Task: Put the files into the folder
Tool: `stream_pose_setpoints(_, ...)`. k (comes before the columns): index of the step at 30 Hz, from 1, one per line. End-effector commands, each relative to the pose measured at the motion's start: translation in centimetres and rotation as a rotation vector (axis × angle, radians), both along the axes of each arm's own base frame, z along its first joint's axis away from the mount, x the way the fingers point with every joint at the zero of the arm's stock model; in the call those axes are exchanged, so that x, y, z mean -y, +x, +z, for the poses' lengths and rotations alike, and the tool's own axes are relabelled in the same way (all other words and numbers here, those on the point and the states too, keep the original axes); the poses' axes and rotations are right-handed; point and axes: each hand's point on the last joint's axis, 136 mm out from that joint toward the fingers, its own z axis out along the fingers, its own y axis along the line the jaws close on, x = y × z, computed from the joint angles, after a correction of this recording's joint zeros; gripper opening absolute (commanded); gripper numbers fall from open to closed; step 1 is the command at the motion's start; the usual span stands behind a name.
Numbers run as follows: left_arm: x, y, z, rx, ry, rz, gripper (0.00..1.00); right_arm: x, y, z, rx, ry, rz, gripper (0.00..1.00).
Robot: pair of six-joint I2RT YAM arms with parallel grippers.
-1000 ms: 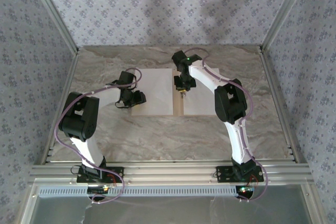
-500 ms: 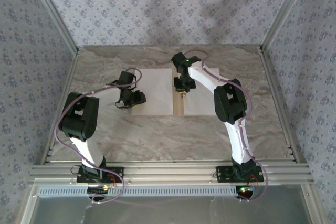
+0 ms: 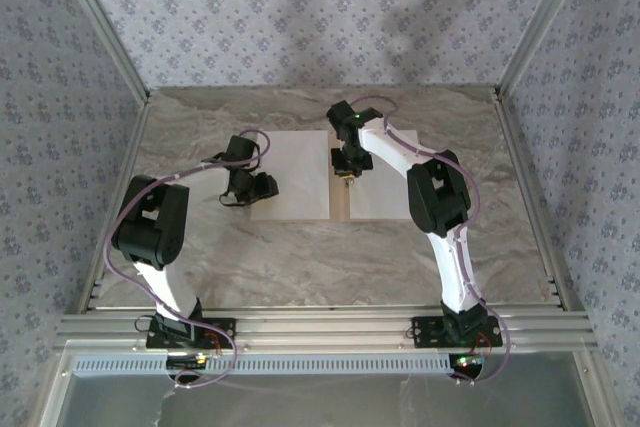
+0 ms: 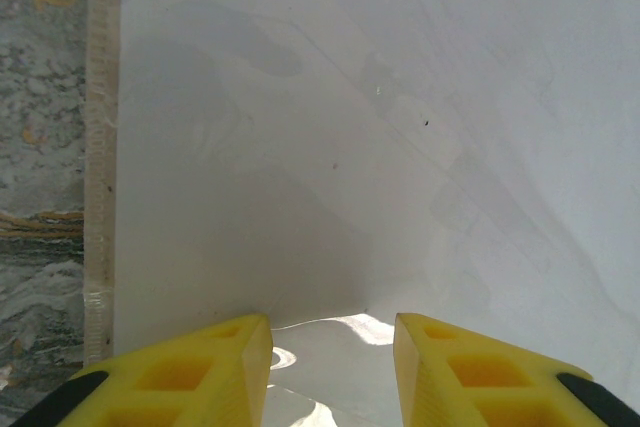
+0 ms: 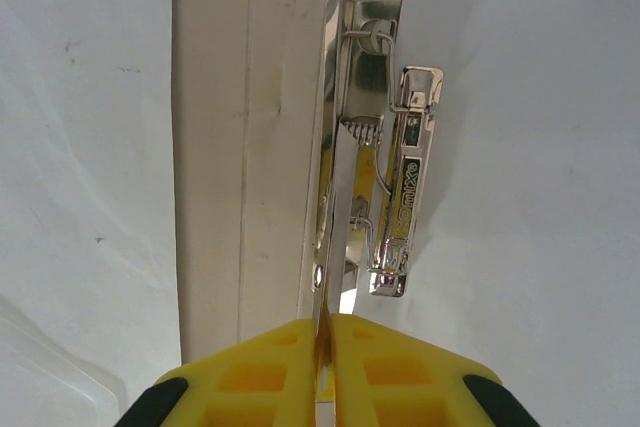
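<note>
**Fig. 1. Folder open, clip engaged.** The folder [image 3: 340, 209] lies open at the centre of the table [image 3: 300, 267], with 1 of the 2 files [image 3: 300, 162] on each cover.

- **Right gripper** [image 3: 347, 169]: it sits on the spine, about midway along. Its jaws are nearly closed around the thin metal lever of the clip [image 5: 400, 187]. In the right wrist view, a sheet lies at 3 o'clock and another at 9 o'clock of the spine.
- **Left gripper** [image 3: 258, 188]: it sits at the folder's 9 o'clock edge, low over the left sheet, jaws apart with nothing between them. Whether its fingers [image 4: 200, 377] press on the paper cannot be told.

**Likely faults (judged):**
1. The lever is narrow and smooth, so a pull off its axis could let it slip from the pinch and snap back.
2. The cardboard looks light. Force on the clip could lift or drag the folder and skew both sheets, unless the left gripper pins the cover.
3. Thin paper lying flat gives little edge to pinch, so closing on it could buckle or crease the sheet.
4. Whether the right sheet's edge sits under the clip cannot be told. If it does not, the sheet would stay loose.
</note>
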Motion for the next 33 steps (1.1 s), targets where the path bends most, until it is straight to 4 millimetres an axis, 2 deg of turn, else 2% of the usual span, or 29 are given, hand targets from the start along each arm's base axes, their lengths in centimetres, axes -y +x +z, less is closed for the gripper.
stream_pose_setpoints(1,-0.4,-1.7,-0.8,-0.073,0.019,0.005,0.38,1.8,-1.8,-1.8,-0.069,-0.091,0.003,0.12)
stream_pose_setpoints(6,-0.4,-1.7,-0.8,-0.073,0.019,0.005,0.38,1.9,-1.9,-2.1,-0.076,-0.1,0.004,0.09)
stream_pose_setpoints(33,-0.4,-1.8,-0.7,-0.077,0.014,0.008,0.38,2.7,-2.4,-2.9,-0.088,-0.136,0.009,0.08)
